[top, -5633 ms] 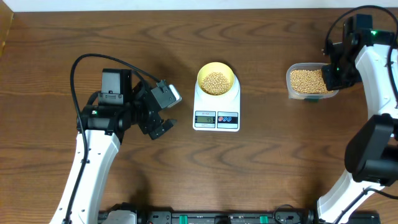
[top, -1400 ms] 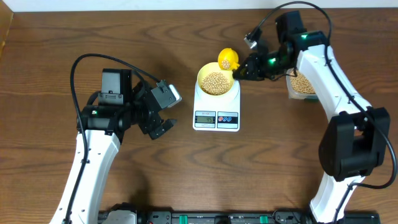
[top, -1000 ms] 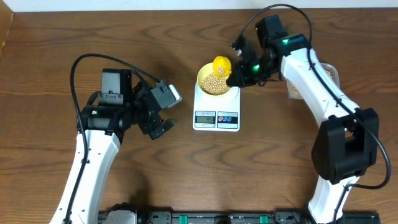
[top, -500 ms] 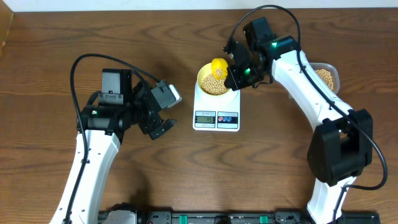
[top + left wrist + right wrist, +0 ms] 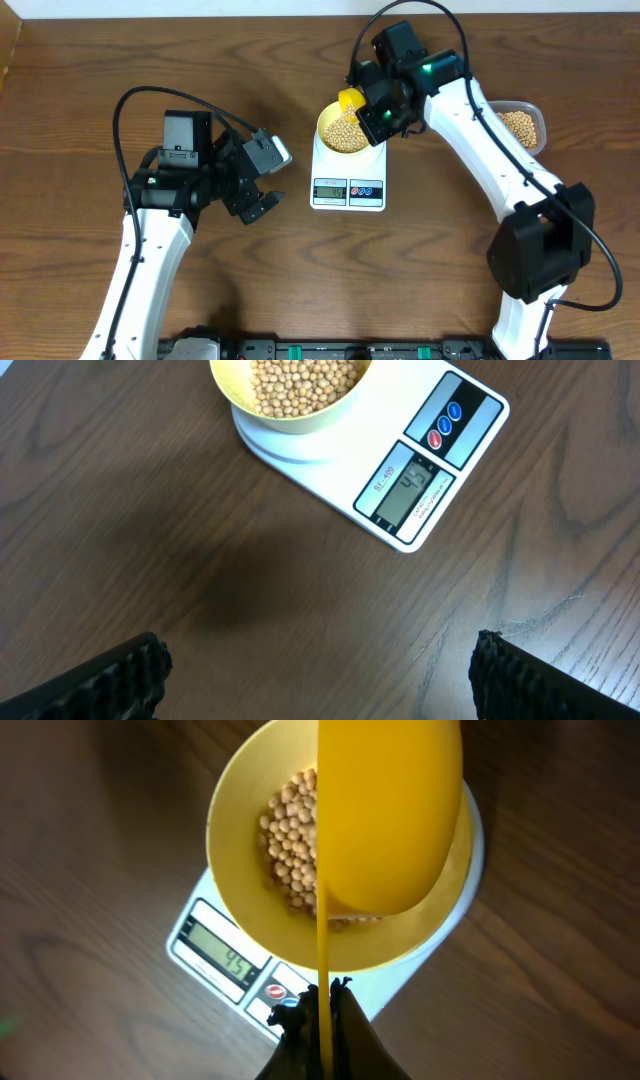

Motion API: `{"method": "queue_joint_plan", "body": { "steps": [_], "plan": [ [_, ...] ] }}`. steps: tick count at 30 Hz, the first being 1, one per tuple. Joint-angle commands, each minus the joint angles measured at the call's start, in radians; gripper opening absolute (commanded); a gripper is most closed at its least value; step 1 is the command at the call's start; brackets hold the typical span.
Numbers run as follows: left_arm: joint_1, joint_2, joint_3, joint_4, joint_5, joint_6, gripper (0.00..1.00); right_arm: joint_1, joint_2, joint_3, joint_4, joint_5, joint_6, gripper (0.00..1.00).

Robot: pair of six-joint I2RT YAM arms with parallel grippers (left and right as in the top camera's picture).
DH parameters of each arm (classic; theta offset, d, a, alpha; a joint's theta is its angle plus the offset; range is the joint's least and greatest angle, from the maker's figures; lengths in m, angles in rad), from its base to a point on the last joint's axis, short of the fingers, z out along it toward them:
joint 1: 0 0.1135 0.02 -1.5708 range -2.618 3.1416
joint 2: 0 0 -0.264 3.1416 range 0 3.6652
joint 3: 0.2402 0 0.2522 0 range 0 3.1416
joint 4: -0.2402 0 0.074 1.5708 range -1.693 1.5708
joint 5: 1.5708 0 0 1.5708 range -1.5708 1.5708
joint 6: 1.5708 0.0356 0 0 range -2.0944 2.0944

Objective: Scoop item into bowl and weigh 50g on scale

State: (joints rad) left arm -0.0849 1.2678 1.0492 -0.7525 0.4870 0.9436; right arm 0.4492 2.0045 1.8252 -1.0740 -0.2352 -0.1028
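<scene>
1. Brown wood covers the whole table (image 5: 300, 290), and all our things sit on it.
2. We see the white scale (image 5: 348, 172) in the middle of the table.
3. A clear tub (image 5: 544, 125) sits well off to the right of the scale. It has more beans in it.
4. The pale yellow bowl (image 5: 232, 835) sits on top of the scale.
5. The left gripper (image 5: 266, 206) hangs near the left side of the scale and does not touch it. Its jaws are wide apart and hold nothing.
6. The right gripper (image 5: 322, 1005) is up over the scale. Its jaws are pinched tight on the thin handle of the yellow scoop (image 5: 390, 810).
7. The scoop is tipped over the bowl with its mouth facing sideways. We see into its mouth from above, and some beans are still inside it.
8. The beans (image 5: 290, 840) make a good heap in the bowl. We see none spilled on the table.
9. The little screen (image 5: 225, 960) on the scale seems to say 45. So we think the job is nearly done. Only a few more beans look needed to reach fifty. We think a slow, small pour is best, because a big one could go over.
</scene>
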Motion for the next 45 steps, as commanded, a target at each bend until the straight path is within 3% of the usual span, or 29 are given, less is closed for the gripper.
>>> {"method": "queue_joint_plan", "body": {
  "steps": [1,30,45],
  "plan": [
    [0.004,0.006,-0.009,-0.002,-0.006,0.010,0.98,0.026,0.009,0.026,-0.002,0.071,-0.027,0.01],
    [0.004,0.006,-0.009,-0.002,-0.006,0.010,0.98,0.057,0.010,0.026,-0.016,0.106,-0.064,0.01],
    [0.004,0.006,-0.009,-0.002,-0.006,0.010,0.97,0.061,0.010,0.026,-0.011,0.133,-0.175,0.01]
  ]
}}
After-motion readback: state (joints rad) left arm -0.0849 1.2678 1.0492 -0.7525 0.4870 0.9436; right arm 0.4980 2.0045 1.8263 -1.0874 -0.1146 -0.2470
